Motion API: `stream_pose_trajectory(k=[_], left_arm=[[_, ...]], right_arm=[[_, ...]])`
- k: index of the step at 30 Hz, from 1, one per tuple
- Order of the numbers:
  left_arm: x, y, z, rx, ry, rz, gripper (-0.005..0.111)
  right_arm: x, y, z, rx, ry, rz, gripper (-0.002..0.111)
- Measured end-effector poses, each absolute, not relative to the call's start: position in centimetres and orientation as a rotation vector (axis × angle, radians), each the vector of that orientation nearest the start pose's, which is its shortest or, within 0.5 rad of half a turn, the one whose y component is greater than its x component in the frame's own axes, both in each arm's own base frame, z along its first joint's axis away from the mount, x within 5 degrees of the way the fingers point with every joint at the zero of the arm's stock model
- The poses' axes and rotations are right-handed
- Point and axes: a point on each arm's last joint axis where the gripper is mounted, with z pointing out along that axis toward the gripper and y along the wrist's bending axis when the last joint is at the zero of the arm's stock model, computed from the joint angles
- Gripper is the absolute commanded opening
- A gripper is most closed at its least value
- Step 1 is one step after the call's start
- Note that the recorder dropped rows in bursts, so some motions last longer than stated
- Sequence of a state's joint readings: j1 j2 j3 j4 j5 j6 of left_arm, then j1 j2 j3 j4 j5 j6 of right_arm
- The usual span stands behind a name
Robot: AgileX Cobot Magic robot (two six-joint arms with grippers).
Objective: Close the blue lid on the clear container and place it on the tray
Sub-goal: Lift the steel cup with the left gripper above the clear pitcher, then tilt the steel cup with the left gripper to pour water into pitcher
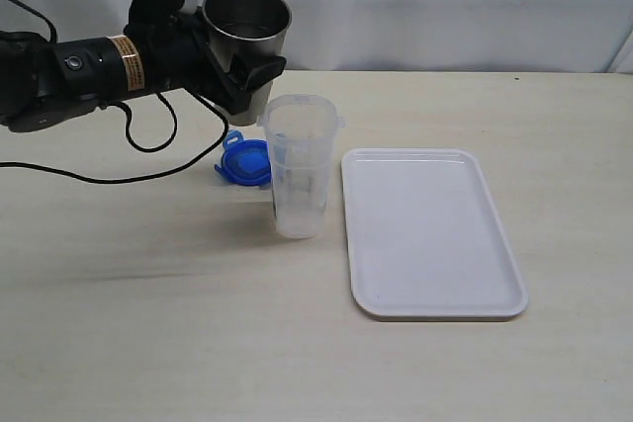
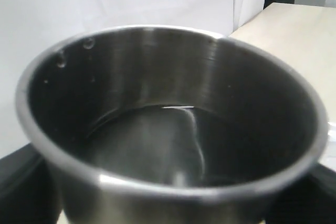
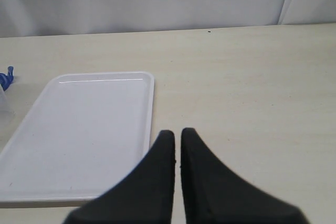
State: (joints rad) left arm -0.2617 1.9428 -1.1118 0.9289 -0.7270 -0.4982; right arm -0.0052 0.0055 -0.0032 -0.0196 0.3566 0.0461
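Above the table at the left, the left gripper (image 1: 240, 74) pinches a steel cup (image 1: 247, 19) that holds liquid, raised above the container's (image 1: 299, 170) rim and just beside it. I judge the cup must go first: tilt it to pour its liquid into the container, well apart from the lid (image 1: 245, 161), which lies partly hidden behind the container. The tray (image 1: 430, 234) sits just to the container's right. The right gripper (image 3: 177, 141), pressed together, hovers near the tray.
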Motion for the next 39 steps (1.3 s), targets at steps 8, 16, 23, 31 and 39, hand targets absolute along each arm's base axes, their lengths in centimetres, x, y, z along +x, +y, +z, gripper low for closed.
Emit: stream_pose_trajectory(k=[8,16,23,31,39], left_arm=[[38.60,-15.35,19.90,0.936,1.544,-0.420,0.000],[38.60,-15.35,19.90,0.993,1.501,-0.363,0.000],[38.60,-15.35,19.90,1.050,1.457,-0.306,0.000],[38.57,-15.45,19.90,1.092,1.423,-0.267,0.000],[38.54,-15.51,19.90,1.159,1.364,-0.198,0.000]], right_arm=[[5.34,-0.09,18.18,0.035,1.842,0.009,0.005],[5.34,-0.09,18.18,0.035,1.842,0.009,0.005],[5.34,-0.09,18.18,0.035,1.842,0.009,0.005],[5.34,-0.09,18.18,0.035,1.842,0.009,0.005],[5.34,-0.09,18.18,0.035,1.842,0.009,0.005]])
